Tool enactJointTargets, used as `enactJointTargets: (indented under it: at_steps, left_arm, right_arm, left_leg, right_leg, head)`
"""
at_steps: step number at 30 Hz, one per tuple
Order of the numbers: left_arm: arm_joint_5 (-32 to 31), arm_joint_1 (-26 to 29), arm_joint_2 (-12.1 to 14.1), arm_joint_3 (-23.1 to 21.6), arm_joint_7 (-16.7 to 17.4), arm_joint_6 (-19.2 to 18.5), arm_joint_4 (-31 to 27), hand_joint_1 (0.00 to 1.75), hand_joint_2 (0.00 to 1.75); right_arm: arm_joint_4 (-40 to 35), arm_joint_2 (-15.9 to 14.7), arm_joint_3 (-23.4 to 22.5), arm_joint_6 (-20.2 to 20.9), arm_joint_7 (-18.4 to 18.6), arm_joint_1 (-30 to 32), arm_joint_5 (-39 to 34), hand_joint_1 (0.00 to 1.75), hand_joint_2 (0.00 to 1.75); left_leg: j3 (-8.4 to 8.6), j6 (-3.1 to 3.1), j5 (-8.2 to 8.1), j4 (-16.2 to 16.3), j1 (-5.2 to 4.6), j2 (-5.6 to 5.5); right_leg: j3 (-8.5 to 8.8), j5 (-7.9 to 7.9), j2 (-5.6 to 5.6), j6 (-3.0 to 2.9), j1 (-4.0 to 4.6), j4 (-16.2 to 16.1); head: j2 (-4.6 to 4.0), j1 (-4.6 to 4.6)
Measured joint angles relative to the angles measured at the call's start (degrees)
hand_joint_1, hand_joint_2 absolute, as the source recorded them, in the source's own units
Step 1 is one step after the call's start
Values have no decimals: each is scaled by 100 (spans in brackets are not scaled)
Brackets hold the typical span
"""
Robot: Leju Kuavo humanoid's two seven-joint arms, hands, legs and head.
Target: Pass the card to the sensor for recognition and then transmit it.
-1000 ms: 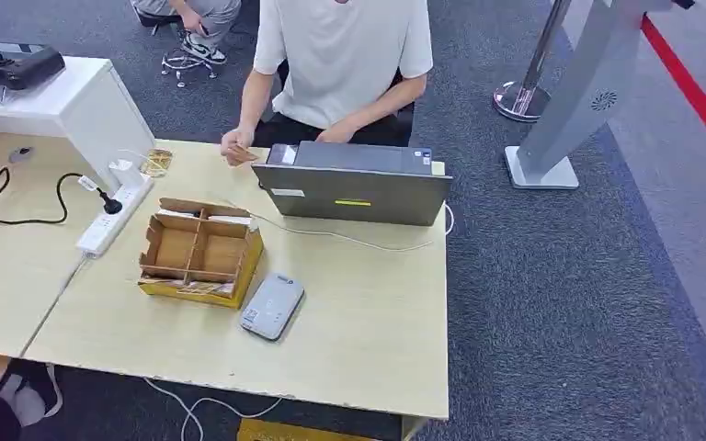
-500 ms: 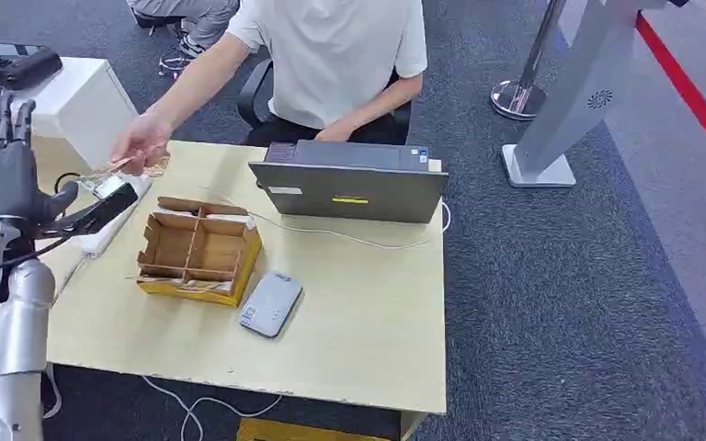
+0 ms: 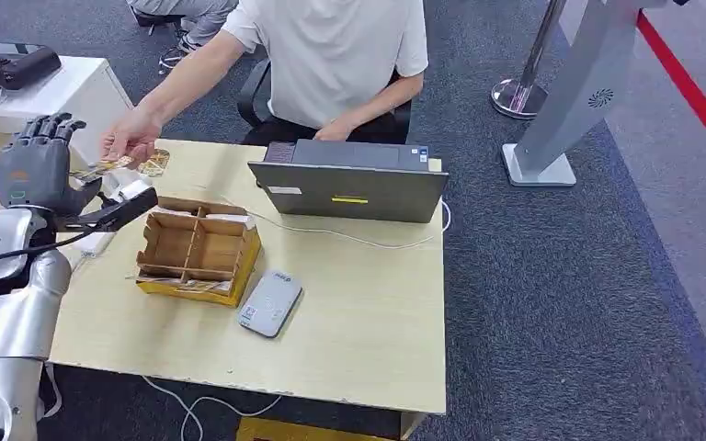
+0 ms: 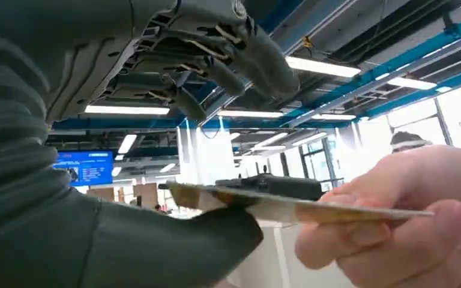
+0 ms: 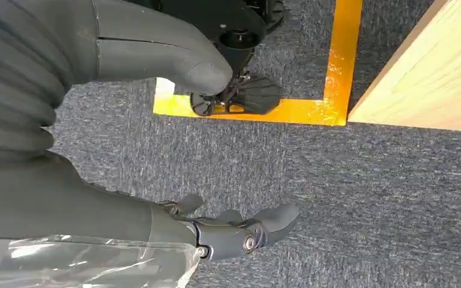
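At the far left of the wooden table (image 3: 358,331), the robot's left hand (image 3: 35,170) is raised with its fingers spread and holding nothing, while a seated person's hand (image 3: 129,138) at its 1 o'clock holds out the card (image 3: 101,168); the left wrist view shows the card's (image 4: 288,207) free end lying just above the thumb (image 4: 174,240), contact unclear, the other fingers (image 4: 228,54) apart above it. To the right sits a partitioned cardboard box (image 3: 199,250), the grey card sensor (image 3: 271,304) at its 5 o'clock, and an open laptop (image 3: 349,184) at its 2 o'clock. The right hand (image 5: 156,180) hangs beside the table over grey carpet (image 5: 336,198), fingers loosely apart and empty.
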Motion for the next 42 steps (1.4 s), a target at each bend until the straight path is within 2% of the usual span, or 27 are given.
enactJointTargets:
  at_steps: [17, 19, 22, 27, 31, 35, 40, 42]
  left_arm:
    - [96, 61, 6, -137, -46, -15, 50, 175, 175]
    - [219, 162, 4, -170, -140, 55, 2, 175, 175]
    - [345, 500, -53, -282, -297, 243, -361, 175, 175]
    - [145, 1248, -341, -792, -383, 267, -1489, 175, 175]
    - [-35, 1619, -551, -1313, -396, 201, -2106, 175, 175]
    - [-164, 1802, -700, -1782, -396, 116, -2383, 175, 175]
    - [-186, 1861, -811, -2129, -332, -140, -2409, 175, 175]
    - [-177, 1866, -831, -2232, -247, -469, -2400, 175, 175]
  right_arm:
    - [2, 20, 15, 0, -42, 19, 13, 0, 175]
    - [2, 26, 15, -4, -83, 21, 20, 0, 175]
    - [4, 37, 15, -33, -90, 46, 15, 0, 175]
    - [7, 59, 15, -85, -98, 110, -11, 0, 175]
    - [7, 72, 15, -103, -101, 132, -13, 0, 175]
    - [7, 87, 15, -103, -101, 132, -9, 0, 175]
    - [7, 101, 15, -120, -96, 133, -7, 0, 175]
    - [7, 103, 13, -120, -90, 133, -11, 0, 175]
  left_leg:
    - [-8, 0, 0, 0, 0, -1]
    - [-8, 0, 0, 0, -1, 0]
    - [-8, 1, -1, 0, -2, -1]
    - [-13, 12, -12, 0, -6, 0]
    - [-13, 11, -16, 0, -6, 1]
    - [-13, 11, -16, 0, -5, 1]
    - [-12, 11, -15, 0, -5, 1]
    - [-12, 12, -15, 0, -5, 0]
  right_leg:
    - [-6, 0, -1, 0, -1, 0]
    - [-6, 0, 0, 0, -1, 0]
    - [-8, -1, -2, 2, -2, -3]
    - [-8, -4, -2, 4, -5, -7]
    - [-10, -4, -2, 4, -5, -9]
    - [-10, -3, -2, 4, -4, -7]
    - [-10, -3, -2, 4, -4, -6]
    - [-10, -3, -3, 4, -4, -6]
  head:
    - [0, -2]
    - [0, -2]
    - [0, 0]
    - [0, 0]
    - [0, -2]
    - [0, -2]
    - [0, -2]
    - [0, 0]
